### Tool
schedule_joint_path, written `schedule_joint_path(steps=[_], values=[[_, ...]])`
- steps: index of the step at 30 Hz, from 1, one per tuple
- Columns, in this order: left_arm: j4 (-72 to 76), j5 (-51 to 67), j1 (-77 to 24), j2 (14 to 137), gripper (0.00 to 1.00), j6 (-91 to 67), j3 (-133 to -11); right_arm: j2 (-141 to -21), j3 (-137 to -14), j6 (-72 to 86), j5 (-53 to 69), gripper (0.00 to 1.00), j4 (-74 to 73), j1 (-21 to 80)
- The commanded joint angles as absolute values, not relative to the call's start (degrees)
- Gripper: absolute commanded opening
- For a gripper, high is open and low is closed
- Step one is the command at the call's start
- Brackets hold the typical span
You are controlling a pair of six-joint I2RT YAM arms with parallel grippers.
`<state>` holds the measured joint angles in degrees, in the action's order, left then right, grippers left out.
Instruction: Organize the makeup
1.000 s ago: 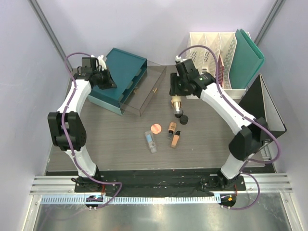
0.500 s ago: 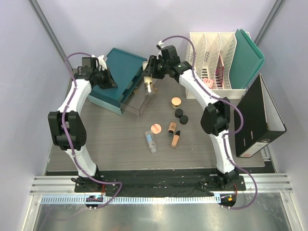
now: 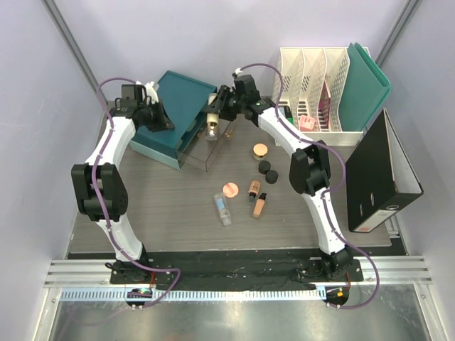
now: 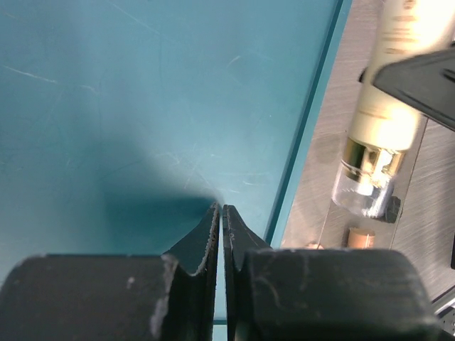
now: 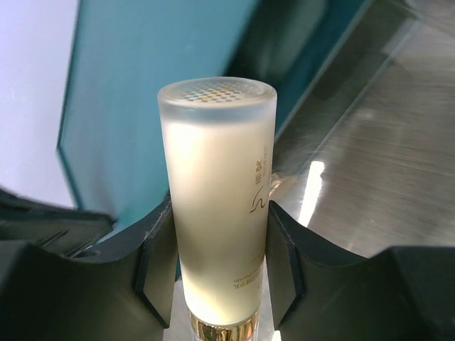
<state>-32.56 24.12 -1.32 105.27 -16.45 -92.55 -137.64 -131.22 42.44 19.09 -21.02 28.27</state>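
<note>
My right gripper (image 3: 215, 117) is shut on a cream bottle (image 3: 211, 128) with a gold collar and clear cap, holding it over the pulled-out clear drawer (image 3: 202, 153) of the teal organizer (image 3: 178, 96). In the right wrist view the cream bottle (image 5: 217, 177) fills the gap between my fingers (image 5: 281, 241). My left gripper (image 4: 222, 209) is shut and empty over the teal organizer's lid (image 4: 142, 106). More makeup lies on the table: a tan jar (image 3: 260, 150), two black jars (image 3: 265, 167), a pink compact (image 3: 229, 189), two peach bottles (image 3: 253, 190) and a clear tube (image 3: 222, 209).
White file holders (image 3: 313, 78) with a teal folder (image 3: 366, 85) stand at the back right, a pink thing (image 3: 307, 122) at their foot. A black binder (image 3: 380, 177) lies along the right edge. The right arm spans the table's back.
The right arm has carried the cream bottle from the table's middle leftward and back to above the open drawer. The left arm has not moved.
</note>
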Motion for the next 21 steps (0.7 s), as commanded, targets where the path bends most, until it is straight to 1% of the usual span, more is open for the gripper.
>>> schedule_joint_path(steps=[1, 2, 4, 5, 7, 8, 9, 11, 13, 14, 15, 16, 19, 21], values=[[-39.99, 21.97, -1.32, 108.81, 0.06, -15.82, -90.97, -133.86, -128.68, 45.78, 14.34, 0.11, -16.43, 27.33], [-39.90, 21.97, -1.32, 108.81, 0.06, -15.73, -90.97, -133.86, -128.24, 46.49, 13.11, 0.18, -16.44, 27.16], [-40.08, 21.80, -1.41, 108.90, 0.07, -15.82, -91.23, -134.29, -128.41, 47.80, 12.31, 0.24, -16.44, 27.07], [-40.08, 21.54, -1.41, 108.90, 0.07, -15.82, -91.32, -134.47, -128.50, 48.16, 11.78, 0.32, -16.52, 26.98], [-40.08, 21.62, -1.41, 108.81, 0.08, -15.91, -91.49, -134.82, -129.19, 48.60, 10.20, 0.39, -16.44, 27.07], [-40.17, 21.53, -1.41, 108.81, 0.08, -15.91, -91.58, -135.09, -129.37, 48.95, 9.67, 0.47, -16.52, 27.07], [-40.17, 21.53, -1.41, 108.81, 0.08, -15.82, -91.58, -135.17, -129.72, 49.13, 9.06, 0.50, -16.52, 26.98], [-40.25, 21.45, -1.41, 108.72, 0.09, -15.91, -91.84, -135.35, -130.16, 49.39, 8.44, 0.55, -16.61, 26.98], [-40.43, 21.53, -1.32, 108.72, 0.09, -15.91, -91.93, -135.53, -130.60, 49.48, 8.09, 0.57, -16.61, 26.90], [-40.34, 21.36, -1.41, 108.72, 0.10, -15.91, -92.02, -135.61, -130.78, 49.40, 8.00, 0.60, -16.70, 26.98], [-40.34, 21.36, -1.41, 108.72, 0.10, -15.82, -92.11, -135.53, -130.87, 49.57, 8.00, 0.61, -16.53, 26.90], [-40.34, 21.36, -1.32, 108.81, 0.10, -15.91, -92.28, -135.53, -130.96, 49.48, 7.74, 0.64, -16.61, 26.98], [-40.43, 21.44, -1.41, 108.72, 0.10, -15.82, -92.37, -135.26, -130.78, 49.57, 7.47, 0.67, -16.70, 26.72], [-40.52, 21.36, -1.32, 108.72, 0.11, -15.73, -92.55, -134.83, -130.52, 49.66, 7.47, 0.67, -16.79, 26.63]])
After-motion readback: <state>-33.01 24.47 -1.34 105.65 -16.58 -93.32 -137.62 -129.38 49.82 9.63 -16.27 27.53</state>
